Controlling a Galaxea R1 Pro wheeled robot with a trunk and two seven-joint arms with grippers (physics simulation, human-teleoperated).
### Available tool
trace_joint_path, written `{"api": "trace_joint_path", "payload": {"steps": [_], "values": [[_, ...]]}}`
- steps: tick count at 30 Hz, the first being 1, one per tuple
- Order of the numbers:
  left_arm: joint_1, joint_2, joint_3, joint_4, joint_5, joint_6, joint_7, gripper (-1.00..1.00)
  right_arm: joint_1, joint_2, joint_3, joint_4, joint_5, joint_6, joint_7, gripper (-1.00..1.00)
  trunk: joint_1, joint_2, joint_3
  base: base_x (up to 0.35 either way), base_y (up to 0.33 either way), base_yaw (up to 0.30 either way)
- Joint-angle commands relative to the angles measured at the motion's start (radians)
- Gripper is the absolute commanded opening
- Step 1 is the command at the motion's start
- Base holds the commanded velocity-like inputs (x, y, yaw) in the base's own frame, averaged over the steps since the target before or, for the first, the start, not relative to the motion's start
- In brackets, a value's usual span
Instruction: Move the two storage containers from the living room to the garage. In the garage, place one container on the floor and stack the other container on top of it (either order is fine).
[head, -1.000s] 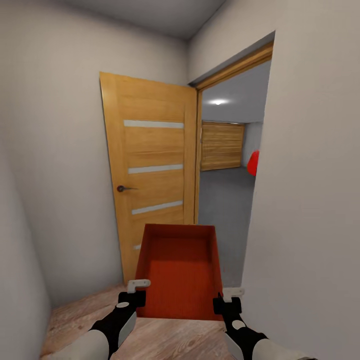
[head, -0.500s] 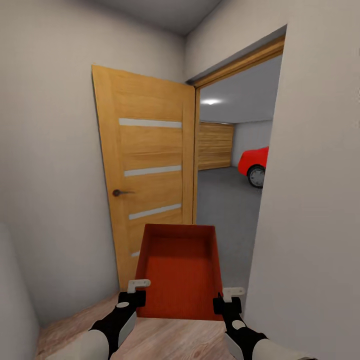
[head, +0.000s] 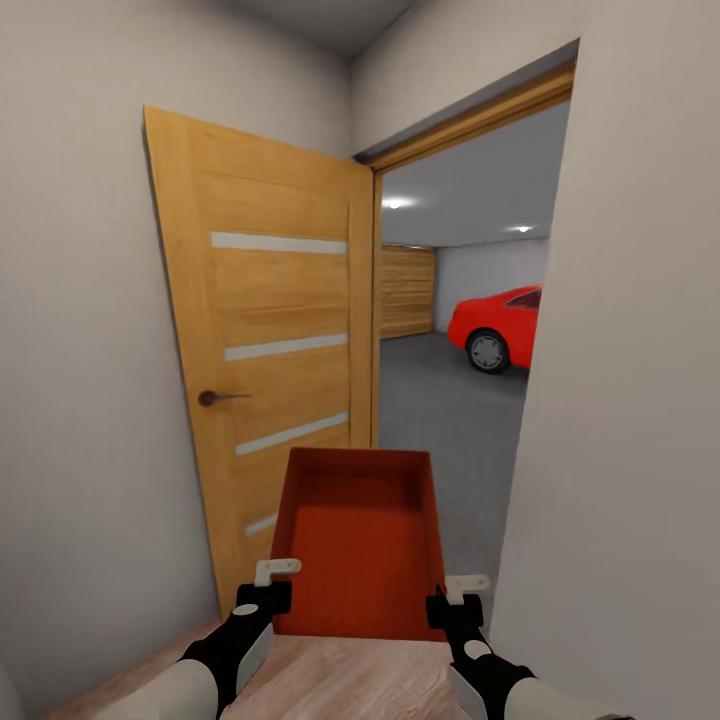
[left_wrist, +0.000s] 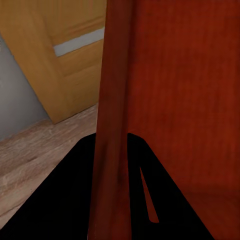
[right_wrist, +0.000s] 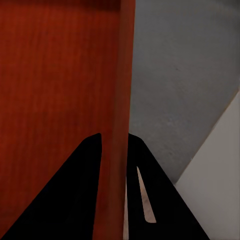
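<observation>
Between both fingers (head: 277, 567), storage container (head: 360, 540).

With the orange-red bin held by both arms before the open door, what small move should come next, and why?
Probably roll forward, steering slightly right through the doorway. The orange-red shallow bin is clamped on both side walls by the left gripper and right gripper, the light wooden door stands open at the left, and the dark grey garage floor with the shiny red car lies ahead.
</observation>
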Motion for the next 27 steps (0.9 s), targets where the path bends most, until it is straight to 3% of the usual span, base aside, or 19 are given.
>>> {"api": "trace_joint_path", "payload": {"steps": [1,16,27], "values": [[-0.001,-0.001,0.017,0.0,-0.004,-0.003,0.007,-1.0,-0.001,0.0,-0.004,0.002,-0.027,-0.008,-0.007,-1.0,0.001,-0.001,-0.002,0.219,0.17,-0.013],[-0.001,-0.001,0.017,0.0,-0.004,-0.003,0.007,-1.0,-0.001,0.0,-0.004,0.002,-0.027,-0.008,-0.007,-1.0,0.001,-0.001,-0.002,0.274,0.085,-0.007],[-0.001,-0.001,0.017,0.0,-0.003,-0.003,0.007,-1.0,-0.001,0.0,-0.004,0.002,-0.027,-0.008,-0.007,-1.0,0.001,-0.001,-0.002,0.296,0.16,-0.264]]}}
